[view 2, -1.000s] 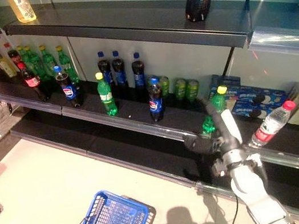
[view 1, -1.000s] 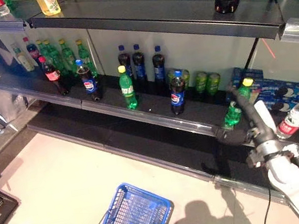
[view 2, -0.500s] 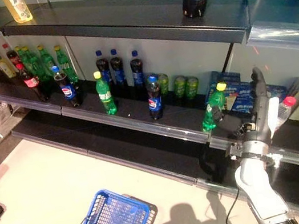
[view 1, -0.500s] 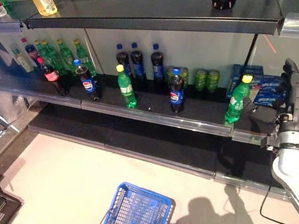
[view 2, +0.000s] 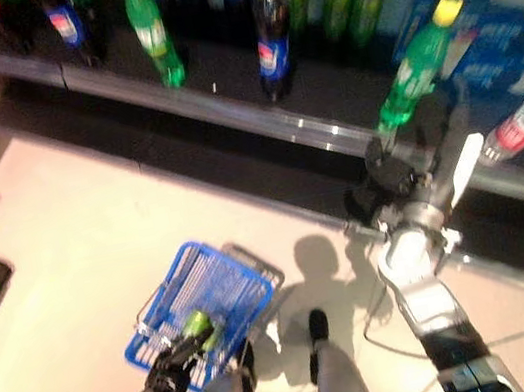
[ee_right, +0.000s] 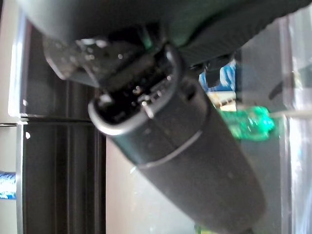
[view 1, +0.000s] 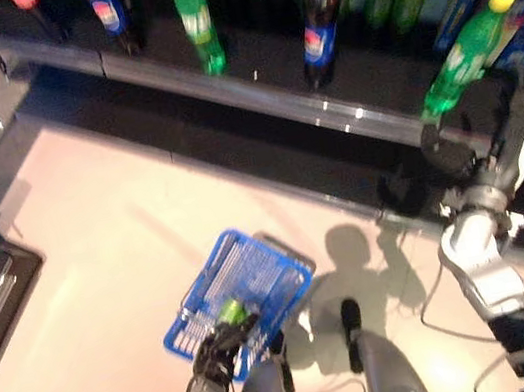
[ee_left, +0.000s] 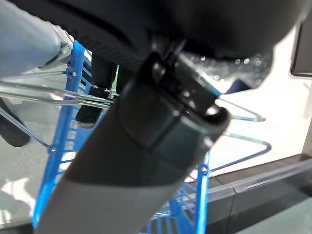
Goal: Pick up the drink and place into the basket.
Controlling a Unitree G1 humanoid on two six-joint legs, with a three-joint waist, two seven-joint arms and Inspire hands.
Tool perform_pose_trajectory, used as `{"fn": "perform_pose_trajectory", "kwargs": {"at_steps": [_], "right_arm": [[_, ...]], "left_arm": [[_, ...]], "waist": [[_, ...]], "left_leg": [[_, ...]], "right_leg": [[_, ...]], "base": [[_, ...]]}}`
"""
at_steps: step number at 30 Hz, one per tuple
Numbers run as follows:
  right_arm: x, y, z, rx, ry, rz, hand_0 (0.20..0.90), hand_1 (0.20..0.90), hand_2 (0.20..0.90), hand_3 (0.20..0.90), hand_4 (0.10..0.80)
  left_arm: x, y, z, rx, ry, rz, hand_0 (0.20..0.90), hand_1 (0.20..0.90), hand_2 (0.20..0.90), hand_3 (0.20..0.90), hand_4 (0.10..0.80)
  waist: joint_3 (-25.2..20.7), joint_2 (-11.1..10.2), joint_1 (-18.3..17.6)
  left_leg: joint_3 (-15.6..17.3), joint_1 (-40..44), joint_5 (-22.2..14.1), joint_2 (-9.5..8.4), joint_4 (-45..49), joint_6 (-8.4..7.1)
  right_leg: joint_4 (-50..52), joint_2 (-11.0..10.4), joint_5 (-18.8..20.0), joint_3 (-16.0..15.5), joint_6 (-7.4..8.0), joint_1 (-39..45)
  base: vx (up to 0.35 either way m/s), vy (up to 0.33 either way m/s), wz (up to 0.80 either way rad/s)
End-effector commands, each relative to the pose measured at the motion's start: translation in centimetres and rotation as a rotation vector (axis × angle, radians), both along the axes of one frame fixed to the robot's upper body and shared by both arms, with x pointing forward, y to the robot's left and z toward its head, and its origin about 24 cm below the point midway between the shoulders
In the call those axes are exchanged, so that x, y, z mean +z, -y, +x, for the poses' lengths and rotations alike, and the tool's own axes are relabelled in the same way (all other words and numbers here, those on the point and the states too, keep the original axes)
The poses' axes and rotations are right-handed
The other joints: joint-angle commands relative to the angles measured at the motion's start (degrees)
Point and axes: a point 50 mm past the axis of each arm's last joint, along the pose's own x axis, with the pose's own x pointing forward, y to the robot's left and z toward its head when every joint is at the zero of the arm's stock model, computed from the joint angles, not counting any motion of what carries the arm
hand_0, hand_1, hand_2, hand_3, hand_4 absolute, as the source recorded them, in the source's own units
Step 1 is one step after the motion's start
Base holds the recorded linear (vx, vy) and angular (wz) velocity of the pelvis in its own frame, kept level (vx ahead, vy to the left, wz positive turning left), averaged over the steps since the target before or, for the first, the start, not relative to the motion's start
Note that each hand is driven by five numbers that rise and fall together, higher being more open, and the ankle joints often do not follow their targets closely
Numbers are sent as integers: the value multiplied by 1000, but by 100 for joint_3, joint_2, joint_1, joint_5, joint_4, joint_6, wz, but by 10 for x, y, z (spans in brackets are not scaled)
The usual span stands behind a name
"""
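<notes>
Pale floor; dark shelf [view 1: 263, 84] of bottles. Right hand [view 1: 503, 153] fingers straight, green drink [view 1: 465, 53] just beside fingertips. Left hand [view 1: 217, 344] curled on blue basket [view 1: 255, 268] wire handle.

two silver-grey arms were seen, each ended by a dark hand. the right arm [view 1: 488, 283] was built of rounded pale segments joined by a dark band, with a black wrist collar. the right hand [view 1: 510, 134] carried a white plate on its back. the left hand [view 1: 217, 346] was black throughout. in the wrist views, a glossy dark cylindrical housing with a ringed rim was shown.
</notes>
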Motion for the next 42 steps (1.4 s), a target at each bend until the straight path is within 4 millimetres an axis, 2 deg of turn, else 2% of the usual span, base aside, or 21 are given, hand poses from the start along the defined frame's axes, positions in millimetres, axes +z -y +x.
{"fn": "perform_pose_trajectory", "kwargs": {"at_steps": [1, 6, 11, 22, 34, 42], "right_arm": [[75, 5, -6, -43, 371, 47, 900, 900, 900, 900, 800], [106, 10, -4, -91, 467, 57, 900, 900, 900, 900, 800], [133, 12, -1, -126, 529, 86, 900, 900, 900, 900, 800], [157, 21, 4, -100, 548, 130, 900, 900, 900, 900, 800], [190, 16, 21, 20, 460, 76, 900, 900, 900, 900, 800], [202, 39, 31, -28, 411, 115, 900, 900, 900, 900, 800]], "left_arm": [[-9, -18, -27, 47, -31, 35, 300, 300, 300, 200, 100], [2, -11, -10, 28, 25, 13, 300, 300, 300, 200, 100], [6, -7, -4, 8, 44, -1, 300, 300, 300, 200, 100], [8, -8, -2, -8, 47, -5, 300, 300, 300, 200, 100], [9, -9, -1, -38, 46, -12, 300, 300, 300, 200, 100], [10, -11, -2, -49, 47, -10, 300, 300, 300, 200, 100]], "waist": [[-41, -67, 74], [218, 83, 79], [291, 169, 112], [291, 264, 186], [291, 327, 319], [291, 361, 417]], "left_leg": [[-281, -622, 98, -44, 544, 64], [-281, -980, 232, -71, 701, 72], [-255, -1218, 301, -90, 746, 93], [-274, -1288, 331, -125, 694, 83], [-329, -1272, 392, -186, 644, 86], [-353, -1289, 376, -220, 582, 121]], "right_leg": [[641, -109, -435, -90, -144, -61], [785, -81, -422, -32, -179, -411], [825, -42, -404, 29, -185, -652], [742, -1, -457, 41, -215, -671], [740, -25, -509, -14, -267, -670], [748, -53, -480, -47, -280, -725]], "base": [[-109, 26, -13], [-73, 23, -2], [-19, 0, -6], [11, -17, -2], [6, -3, 0], [9, -5, 0]]}}
